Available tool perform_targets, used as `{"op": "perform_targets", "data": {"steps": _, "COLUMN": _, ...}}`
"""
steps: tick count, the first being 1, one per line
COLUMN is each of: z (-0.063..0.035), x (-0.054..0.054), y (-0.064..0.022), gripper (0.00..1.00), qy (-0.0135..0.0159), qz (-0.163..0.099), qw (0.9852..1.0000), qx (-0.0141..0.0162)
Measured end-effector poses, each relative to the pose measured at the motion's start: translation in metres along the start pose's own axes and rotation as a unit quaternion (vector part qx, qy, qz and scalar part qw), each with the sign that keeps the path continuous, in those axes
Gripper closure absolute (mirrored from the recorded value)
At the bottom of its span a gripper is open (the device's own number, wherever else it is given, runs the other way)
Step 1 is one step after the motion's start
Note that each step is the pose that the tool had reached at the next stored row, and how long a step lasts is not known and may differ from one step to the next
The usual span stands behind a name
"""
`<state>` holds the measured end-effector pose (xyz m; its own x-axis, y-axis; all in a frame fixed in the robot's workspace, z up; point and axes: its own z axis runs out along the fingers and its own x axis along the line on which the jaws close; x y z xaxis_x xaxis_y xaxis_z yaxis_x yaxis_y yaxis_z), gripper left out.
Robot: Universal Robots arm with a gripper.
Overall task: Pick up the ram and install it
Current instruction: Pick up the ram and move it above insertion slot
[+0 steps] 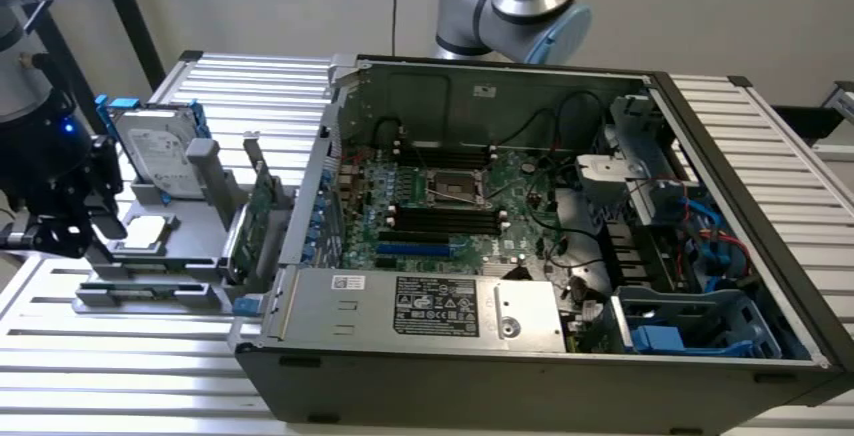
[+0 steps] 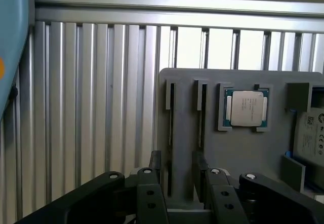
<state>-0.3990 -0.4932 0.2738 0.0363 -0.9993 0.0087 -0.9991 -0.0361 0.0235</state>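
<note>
Approach to the pick: at the exterior view's left, the gripper (image 2: 177,159) hangs spread over the fixture (image 2: 243,158), astride a slot (image 2: 169,107) seemingly holding the ram (image 2: 170,148) edge-on. Grasping calls for centred, level closure.

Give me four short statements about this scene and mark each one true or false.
1. The computer case lies open, its motherboard showing. True.
2. The processor sits in a recess of the grey holder. True.
3. The gripper is inside the case. False: it hangs over the grey holder, outside the case.
4. The gripper grips the processor. False: it is open and apart from the processor.
</note>
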Motion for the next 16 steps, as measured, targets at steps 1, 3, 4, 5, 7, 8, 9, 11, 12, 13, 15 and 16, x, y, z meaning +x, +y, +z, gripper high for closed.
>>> {"op": "perform_targets", "data": {"steps": 1, "z": 0.0004, "x": 0.000, "y": 0.0000, "gripper": 0.62, "qy": 0.0000, "qz": 0.000, "qw": 1.0000, "qx": 0.0000}}
{"op": "perform_targets", "data": {"steps": 3, "z": 0.0016, "x": 0.001, "y": -0.0001, "gripper": 0.62, "qy": 0.0000, "qz": 0.000, "qw": 1.0000, "qx": -0.0001}}
{"op": "perform_targets", "data": {"steps": 4, "z": 0.0029, "x": 0.002, "y": -0.0001, "gripper": 0.62, "qy": 0.0000, "qz": 0.000, "qw": 1.0000, "qx": 0.0000}}
{"op": "perform_targets", "data": {"steps": 5, "z": 0.0045, "x": 0.002, "y": -0.0001, "gripper": 0.62, "qy": 0.0000, "qz": 0.000, "qw": 1.0000, "qx": 0.0000}}
{"op": "perform_targets", "data": {"steps": 7, "z": 0.0081, "x": 0.003, "y": -0.0001, "gripper": 0.62, "qy": 0.0000, "qz": 0.000, "qw": 1.0000, "qx": 0.0000}}
{"op": "perform_targets", "data": {"steps": 8, "z": 0.0099, "x": 0.003, "y": -0.0001, "gripper": 0.62, "qy": 0.0000, "qz": 0.000, "qw": 1.0000, "qx": -0.0001}}
{"op": "perform_targets", "data": {"steps": 9, "z": 0.0117, "x": 0.003, "y": -0.0001, "gripper": 0.62, "qy": 0.0000, "qz": 0.000, "qw": 1.0000, "qx": -0.0001}}
{"op": "perform_targets", "data": {"steps": 11, "z": 0.0153, "x": 0.003, "y": -0.0003, "gripper": 0.62, "qy": 0.0000, "qz": 0.000, "qw": 1.0000, "qx": -0.0001}}
{"op": "perform_targets", "data": {"steps": 12, "z": 0.0171, "x": 0.003, "y": -0.0003, "gripper": 0.62, "qy": 0.0000, "qz": -0.001, "qw": 1.0000, "qx": -0.0001}}
{"op": "perform_targets", "data": {"steps": 13, "z": 0.0189, "x": 0.003, "y": -0.0004, "gripper": 0.62, "qy": 0.0000, "qz": -0.001, "qw": 1.0000, "qx": -0.0001}}
{"op": "perform_targets", "data": {"steps": 15, "z": 0.0226, "x": 0.003, "y": -0.0006, "gripper": 0.62, "qy": 0.0000, "qz": -0.001, "qw": 1.0000, "qx": 0.0000}}
{"op": "perform_targets", "data": {"steps": 16, "z": 0.0245, "x": 0.003, "y": -0.0007, "gripper": 0.62, "qy": 0.0000, "qz": -0.002, "qw": 1.0000, "qx": 0.0000}}
